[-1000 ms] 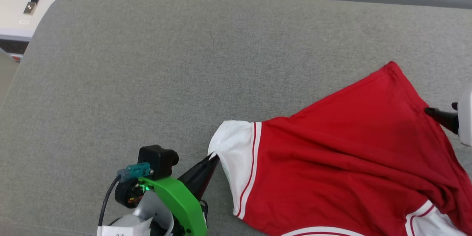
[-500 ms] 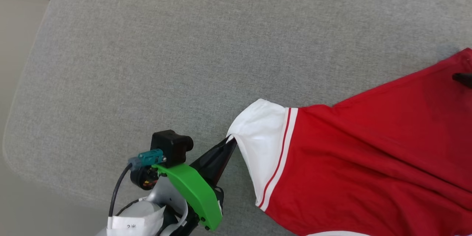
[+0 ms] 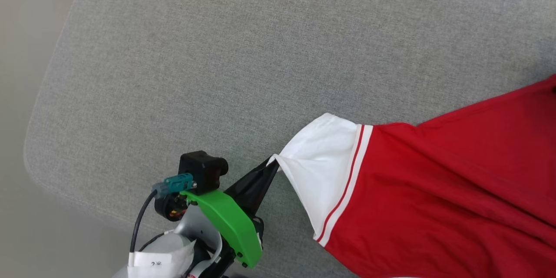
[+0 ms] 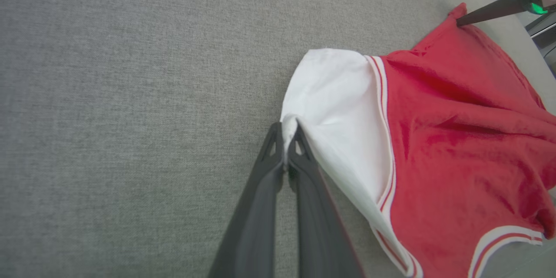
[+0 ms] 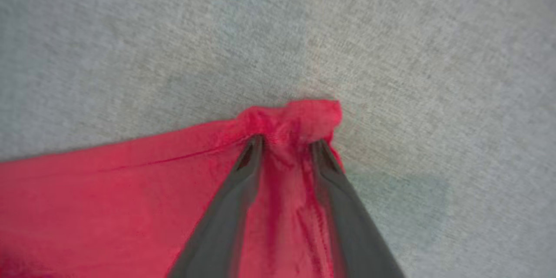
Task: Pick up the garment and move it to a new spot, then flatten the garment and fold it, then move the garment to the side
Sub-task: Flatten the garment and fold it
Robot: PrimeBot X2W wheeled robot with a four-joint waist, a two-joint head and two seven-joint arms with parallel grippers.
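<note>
- Currently, the flattening step seems to be in hand: the garment [image 3: 434, 191] is lying on the right part of the gray fabric-covered table [image 3: 217, 74], spanning the gap between the 2 end effectors.
- The left end effector [image 4: 286, 132] is clenching the edge of the white sleeve [image 3: 323, 160], its jaws pressed together on the cloth.
- The right end effector [image 5: 286, 143] is straddling a bunched red corner. Its jaws are standing apart with cloth filling the gap, and it is impossible to tell whether they are gripping it.
- The red body is showing slack folds, so it is not yet lying flat.
- The next move is probably calling for a firm hold on that red corner. Both arms would then pull outward, low over the table, to clear the wrinkles before any fold.
</note>
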